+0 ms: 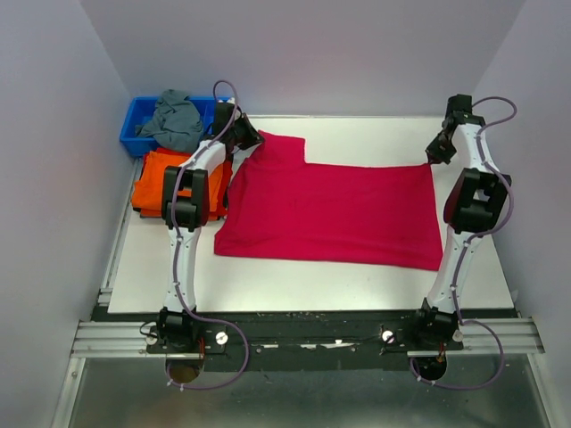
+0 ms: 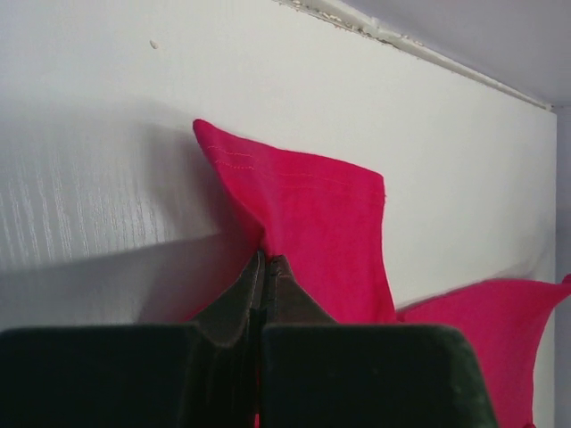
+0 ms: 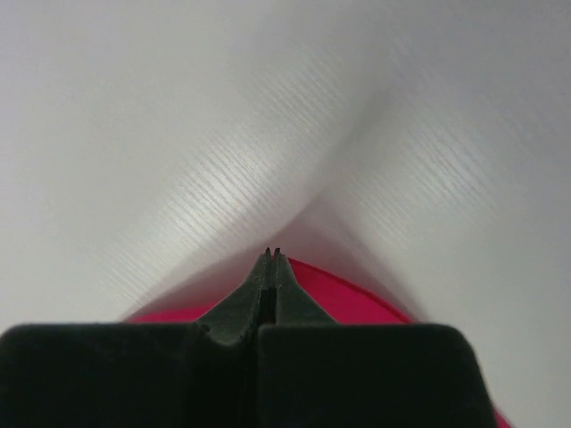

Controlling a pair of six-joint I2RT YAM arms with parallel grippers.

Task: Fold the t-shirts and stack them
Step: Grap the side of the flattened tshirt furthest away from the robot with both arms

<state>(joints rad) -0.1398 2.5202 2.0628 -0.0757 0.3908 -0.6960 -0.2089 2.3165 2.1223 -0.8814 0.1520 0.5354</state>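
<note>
A red t-shirt lies folded in half lengthwise on the white table. My left gripper is at its far left corner, by the sleeve, and is shut on the fabric. In the left wrist view the sleeve rises from the closed gripper. My right gripper is at the shirt's far right corner with its jaws shut. In the right wrist view red cloth curves away from the gripper and looks pinched.
A stack of folded orange shirts lies at the table's left edge, under the left arm. Behind it a blue bin holds a crumpled grey shirt. Grey walls close in on both sides and at the back.
</note>
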